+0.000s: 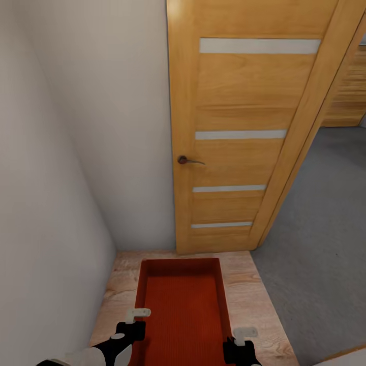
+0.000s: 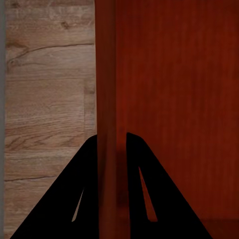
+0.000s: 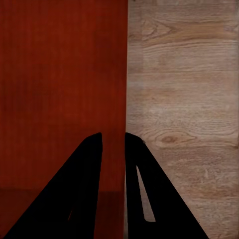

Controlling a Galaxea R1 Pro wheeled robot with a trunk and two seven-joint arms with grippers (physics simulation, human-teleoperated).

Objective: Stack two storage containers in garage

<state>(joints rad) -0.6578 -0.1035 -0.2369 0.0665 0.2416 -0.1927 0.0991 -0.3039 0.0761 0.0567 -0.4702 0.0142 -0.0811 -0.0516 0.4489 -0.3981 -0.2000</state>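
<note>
Over the wood-plank floor (image 1: 254, 300) near the door (image 1: 234, 127), the storage container (image 1: 180, 305) hangs between the left tool (image 1: 133, 325) and right tool (image 1: 243, 341), each pinched narrow on 1 side wall, so it may clip the wall (image 1: 61, 178).

The storage container (image 1: 183, 300) looks like matt orange-red plastic, its bottom finely ribbed and its walls smooth. The floor under it (image 1: 254, 305) is light wood plank with visible grain and knots and a slight sheen. To the right lies a matt grey floor (image 1: 325, 229), faintly grainy. The far door (image 1: 239, 127) is warm varnished wood with pale frosted strips and a dark metal handle (image 1: 184, 160); the walls (image 1: 101, 127) are smooth matt white
</note>
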